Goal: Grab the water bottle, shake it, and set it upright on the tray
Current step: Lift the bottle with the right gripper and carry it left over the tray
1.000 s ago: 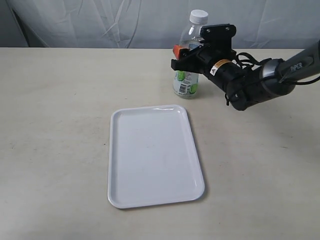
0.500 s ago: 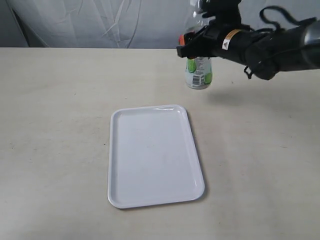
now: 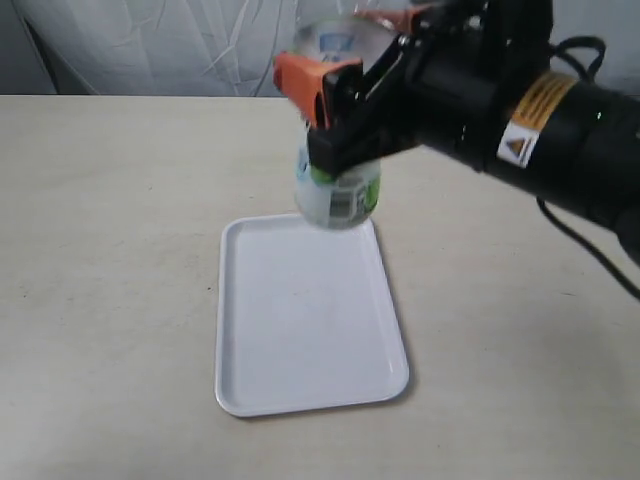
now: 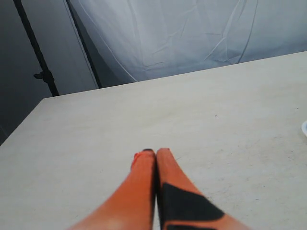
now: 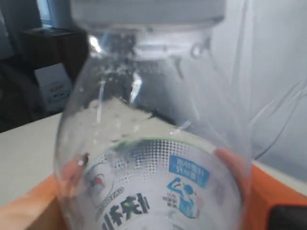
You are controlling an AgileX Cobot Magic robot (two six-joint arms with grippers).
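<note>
The clear water bottle (image 3: 338,190) with its white-and-green label hangs in the air above the far edge of the white tray (image 3: 300,330), held by my right gripper (image 3: 335,100), whose orange fingers are shut on its middle. In the right wrist view the bottle (image 5: 153,158) fills the frame, water sloshing inside, white cap (image 5: 146,14) at the top of the picture. The orange fingers (image 5: 268,191) press both sides of the bottle. My left gripper (image 4: 155,152) is shut with nothing in it, well above bare table; it does not show in the exterior view.
The tray lies flat on the beige table (image 3: 110,250). A white cloth backdrop (image 3: 150,45) hangs behind the table's far edge. A dark stand pole (image 4: 36,52) is beyond the table in the left wrist view.
My right gripper has carried the bottle up off the table and toward the camera and the left, from beyond the tray to above the tray's far edge. The arm now looms large.
</note>
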